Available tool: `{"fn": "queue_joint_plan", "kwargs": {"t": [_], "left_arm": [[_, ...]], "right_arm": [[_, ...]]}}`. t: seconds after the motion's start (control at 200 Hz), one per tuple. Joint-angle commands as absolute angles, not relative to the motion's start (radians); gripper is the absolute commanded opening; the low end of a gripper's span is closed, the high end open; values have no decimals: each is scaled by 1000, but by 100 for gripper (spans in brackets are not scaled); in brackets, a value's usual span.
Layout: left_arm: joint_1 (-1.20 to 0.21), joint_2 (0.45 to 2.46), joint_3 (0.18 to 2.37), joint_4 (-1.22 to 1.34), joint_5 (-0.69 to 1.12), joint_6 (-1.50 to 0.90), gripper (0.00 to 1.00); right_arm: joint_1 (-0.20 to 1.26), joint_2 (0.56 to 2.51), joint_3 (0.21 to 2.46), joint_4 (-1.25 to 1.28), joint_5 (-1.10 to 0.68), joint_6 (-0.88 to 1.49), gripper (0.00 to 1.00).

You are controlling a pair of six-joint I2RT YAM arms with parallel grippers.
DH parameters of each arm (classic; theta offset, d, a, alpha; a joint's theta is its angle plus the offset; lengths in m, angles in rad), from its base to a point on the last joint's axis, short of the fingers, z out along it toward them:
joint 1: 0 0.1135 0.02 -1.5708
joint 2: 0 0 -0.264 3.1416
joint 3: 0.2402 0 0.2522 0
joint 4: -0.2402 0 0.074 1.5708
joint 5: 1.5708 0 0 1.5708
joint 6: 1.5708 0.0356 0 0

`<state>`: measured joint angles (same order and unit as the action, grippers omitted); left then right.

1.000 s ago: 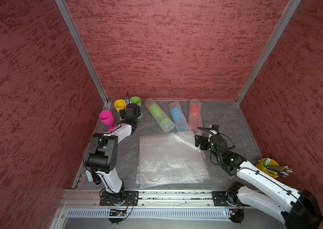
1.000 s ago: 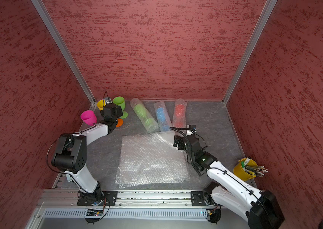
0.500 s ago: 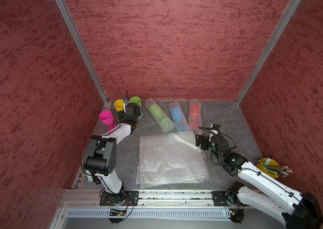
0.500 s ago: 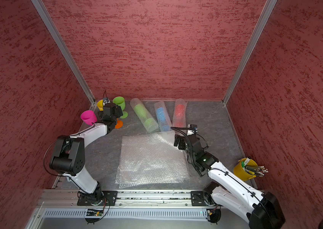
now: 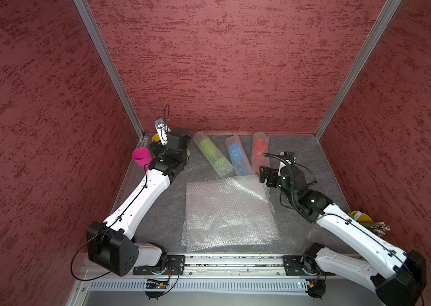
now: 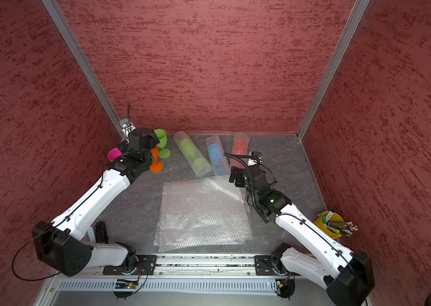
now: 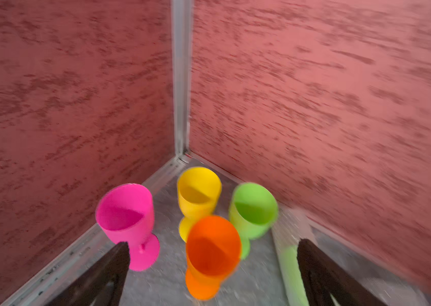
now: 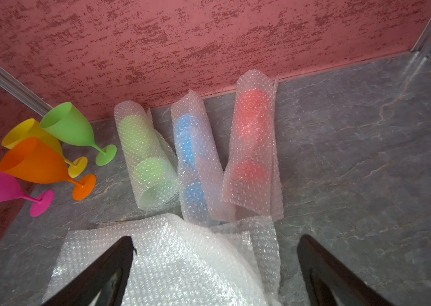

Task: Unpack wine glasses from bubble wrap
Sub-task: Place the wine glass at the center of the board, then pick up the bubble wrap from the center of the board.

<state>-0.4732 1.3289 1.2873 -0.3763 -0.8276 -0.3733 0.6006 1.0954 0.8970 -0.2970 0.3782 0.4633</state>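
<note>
Three tubes at the back, a goblet in each: green tube [image 8: 148,159], blue tube [image 8: 196,164], red tube [image 8: 252,148]. The bucket [image 6: 321,221] holds pencils [image 6: 343,228]. The left arm [image 5: 143,196] stretches into the back-left corner, left gripper [image 7: 214,265] spread over four bare ones: pink goblet [image 7: 127,212], yellow goblet [image 7: 198,190], orange goblet [image 7: 213,246], green goblet [image 7: 252,209]. The right gripper [image 8: 215,265] is spread too, over the flat sheet [image 5: 227,212].

Four unwrapped wine glasses [image 7: 213,246] stand upright, close together, in the far left corner of the table [image 5: 302,148], with the left gripper [image 7: 213,245] above their near side. To their right, three bubble wrap tubes [image 5: 238,156] lie side by side, far ends near the back wall [image 5: 222,66], each holding a wine glass. Just before the tubes, flat bubble wrap sheets [image 5: 227,214] lie mid-table, their far right corner under the right gripper [image 8: 215,238]. A pencil bucket [image 6: 325,220] sits at the right edge.
</note>
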Motion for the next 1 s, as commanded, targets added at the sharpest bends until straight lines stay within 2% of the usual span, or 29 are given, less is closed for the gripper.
{"fn": "queue_joint_plan", "kwargs": {"t": [0.0, 0.11, 0.266, 0.341, 0.676, 0.776, 0.912, 0.997], "left_arm": [[-652, 1299, 1272, -582, -725, -381, 99], [-777, 1268, 1235, -670, -558, -375, 100], [-786, 1210, 1181, -731, -214, -382, 100], [-790, 1197, 1161, -735, -133, -358, 100], [-758, 1128, 1058, -651, -9, -337, 100], [-754, 1137, 1060, -655, 5, -343, 100], [-750, 1142, 1062, -651, 16, -352, 100], [-742, 1140, 1046, -641, -11, -373, 100]], "right_arm": [[526, 1216, 993, -354, 381, 432, 98], [467, 1312, 1055, -309, 297, 435, 99], [367, 1507, 1162, -238, 255, 431, 99], [311, 1608, 1221, -201, 186, 415, 99], [208, 2186, 1780, -455, -31, 306, 99], [207, 2348, 1967, -568, -15, 290, 99], [207, 2451, 2070, -615, 35, 279, 98], [207, 2439, 2067, -591, 65, 265, 92]]}}
